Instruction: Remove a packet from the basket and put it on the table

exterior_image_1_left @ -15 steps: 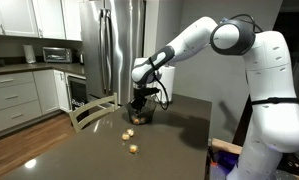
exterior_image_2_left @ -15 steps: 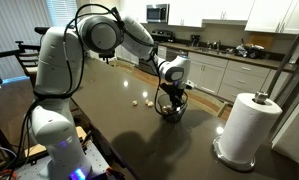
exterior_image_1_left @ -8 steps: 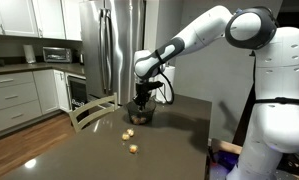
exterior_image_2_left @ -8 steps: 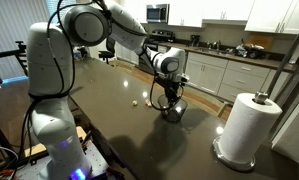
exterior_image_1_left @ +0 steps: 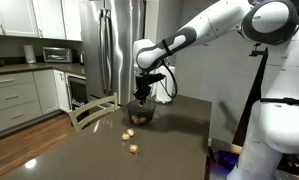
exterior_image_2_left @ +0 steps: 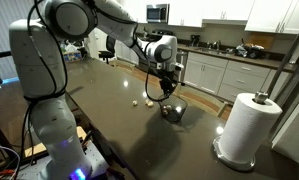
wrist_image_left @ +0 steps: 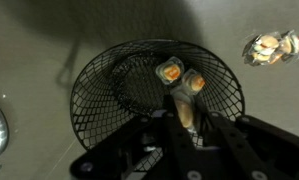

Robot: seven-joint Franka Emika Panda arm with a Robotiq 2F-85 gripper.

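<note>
The round dark wire basket [wrist_image_left: 99,95] stands on the dark table [exterior_image_1_left: 99,155], seen in both exterior views [exterior_image_1_left: 141,118] [exterior_image_2_left: 172,113]. My gripper [wrist_image_left: 186,125] hangs a little above it [exterior_image_1_left: 141,98] [exterior_image_2_left: 166,92], shut on a slim tan packet with an orange end [wrist_image_left: 190,95]. Two more packets lie inside the basket. Three packets lie on the table [exterior_image_1_left: 127,133] [exterior_image_1_left: 134,149]; two show in the wrist view [wrist_image_left: 274,47].
A tall white paper-towel roll [exterior_image_2_left: 247,125] stands on the table past the basket. A chair back [exterior_image_1_left: 94,110] rises at the table's far edge. A steel fridge [exterior_image_1_left: 114,50] and kitchen counters [exterior_image_2_left: 219,65] lie beyond.
My gripper has risen up and somewhat sideways out of the basket with the packet between its fingers. The basket and the loose packets have stayed put.
</note>
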